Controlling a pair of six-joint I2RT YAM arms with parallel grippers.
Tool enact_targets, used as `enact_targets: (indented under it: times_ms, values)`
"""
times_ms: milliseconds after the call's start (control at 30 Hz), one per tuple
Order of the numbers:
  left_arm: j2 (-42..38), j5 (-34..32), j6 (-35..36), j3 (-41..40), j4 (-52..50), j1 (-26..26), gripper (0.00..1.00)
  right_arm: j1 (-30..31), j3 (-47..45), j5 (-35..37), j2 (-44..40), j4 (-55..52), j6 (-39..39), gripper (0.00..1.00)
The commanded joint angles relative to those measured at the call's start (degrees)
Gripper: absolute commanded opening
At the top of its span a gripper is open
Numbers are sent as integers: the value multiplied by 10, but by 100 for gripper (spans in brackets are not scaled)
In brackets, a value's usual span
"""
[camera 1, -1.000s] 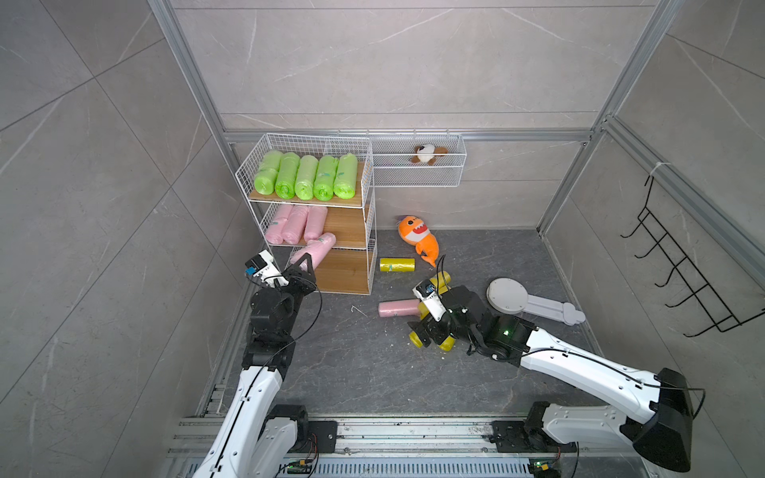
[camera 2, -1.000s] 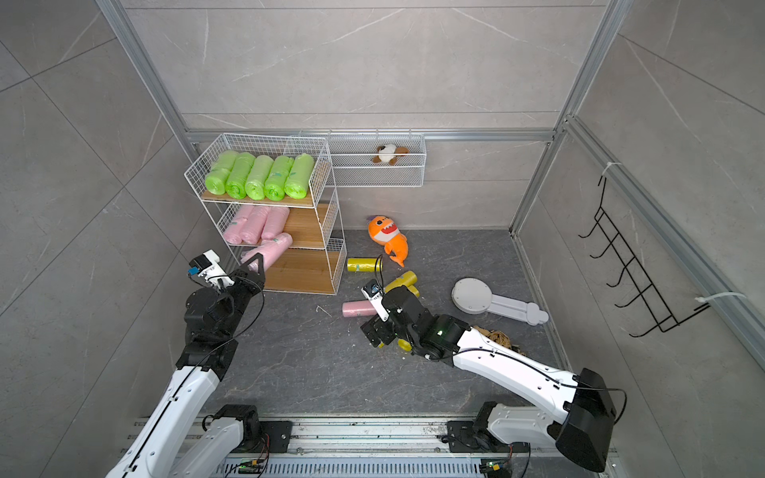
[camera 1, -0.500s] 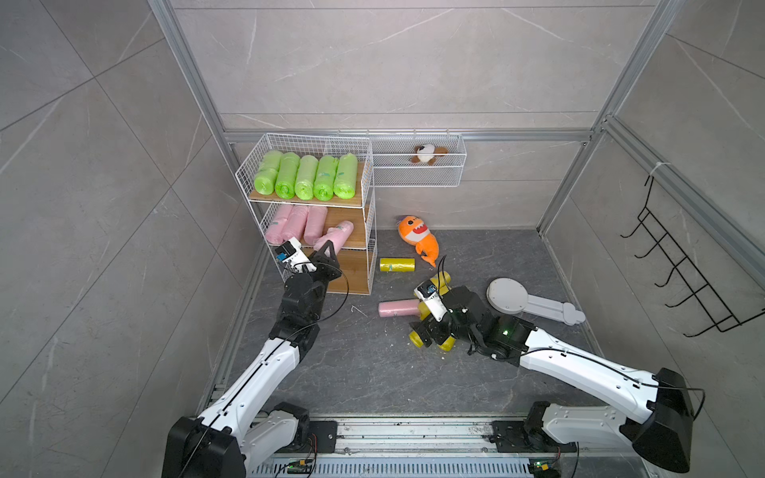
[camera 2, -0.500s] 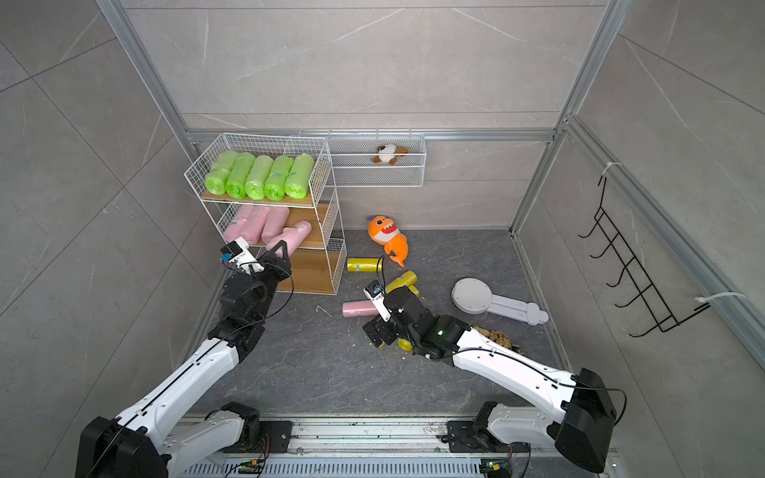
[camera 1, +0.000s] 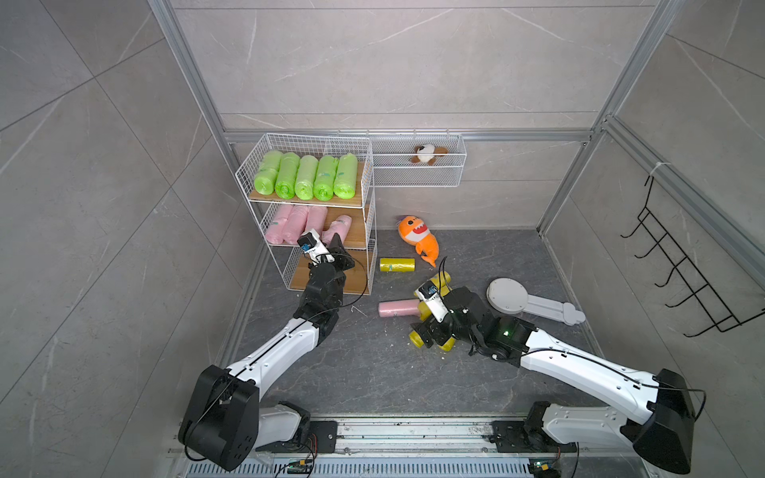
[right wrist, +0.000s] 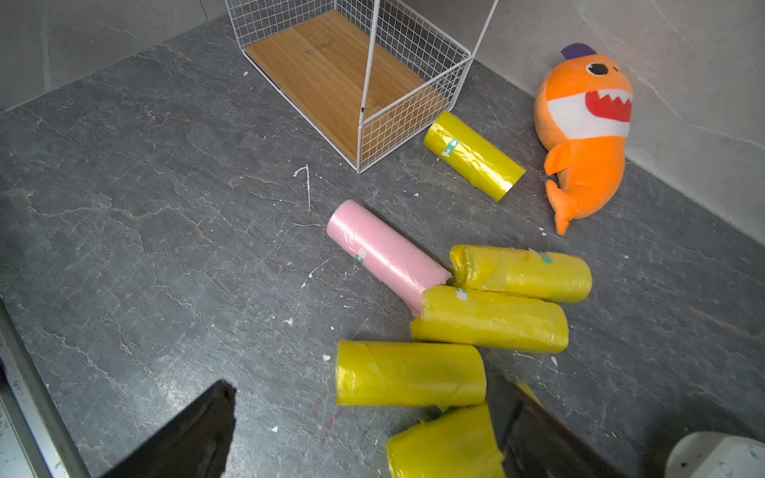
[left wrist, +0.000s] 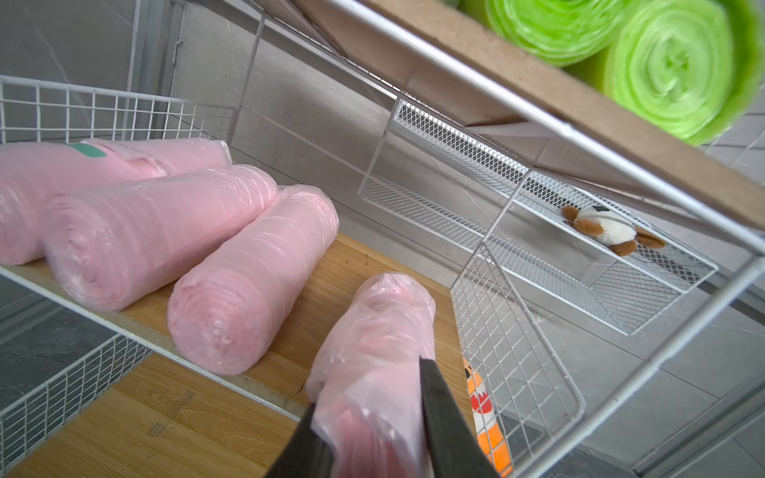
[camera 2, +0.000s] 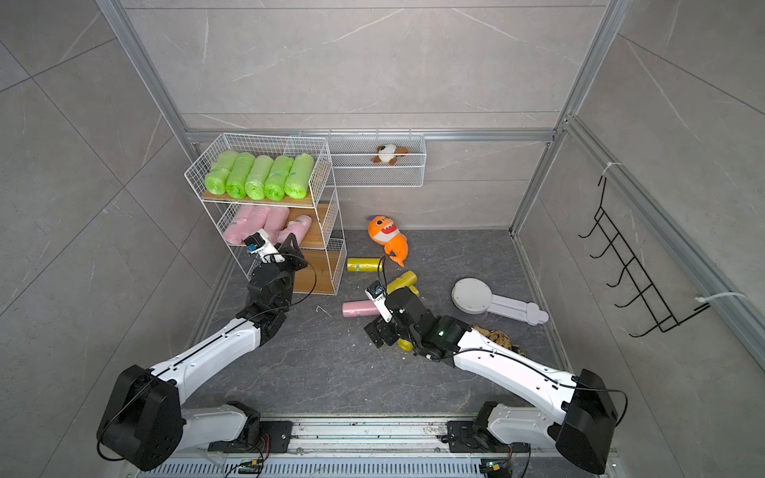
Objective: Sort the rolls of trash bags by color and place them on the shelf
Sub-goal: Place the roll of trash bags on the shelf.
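The shelf (camera 1: 358, 231) stands at the back left. Several green rolls (camera 1: 306, 178) fill its top tier, and three pink rolls (camera 1: 289, 223) lie on the middle board (left wrist: 331, 289). My left gripper (camera 1: 333, 242) (left wrist: 368, 389) is shut on another pink roll (left wrist: 372, 331), whose far end reaches over the middle board beside the right wire side. My right gripper (camera 1: 430, 335) (right wrist: 368, 397) is open, over several yellow rolls (right wrist: 488, 318) on the floor. One yellow roll (right wrist: 443, 447) lies well below its finger. A lone pink roll (right wrist: 385, 256) lies by the yellow ones.
An orange plush shark (camera 1: 418, 238) lies by the back wall, with a yellow roll (camera 1: 396, 265) next to the shelf's bottom tier. A white wire basket (camera 1: 418, 174) on the wall holds a small plush. A white round paddle (camera 1: 509, 296) lies to the right. Black hooks (camera 1: 683, 281) hang on the right wall.
My left arm has swung from the shelf's left side to its front, carrying the pink roll across to the middle tier. The right arm has not moved.
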Motion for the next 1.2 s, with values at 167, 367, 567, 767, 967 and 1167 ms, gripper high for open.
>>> enact_targets:
  times_ms: [167,367,567,767,967,1167]
  values:
    - [46,-51,87,52,91,-1,2,-4,-9,-8,-4,0,10,100]
    - [75,-80,122,62,94,-1,20,-6,-11,-8,-8,-1,11,100]
    - [71,-63,109,62,63,-1,36,-7,-13,-8,-10,-2,12,100]
    - [40,-14,80,70,-10,-1,50,-8,-15,-8,-10,-1,13,100]
    - [-8,17,59,77,-95,-1,65,-9,-16,-14,-9,3,17,100]
    - [-62,33,41,75,-182,0,76,-9,-17,-22,-11,3,26,100]
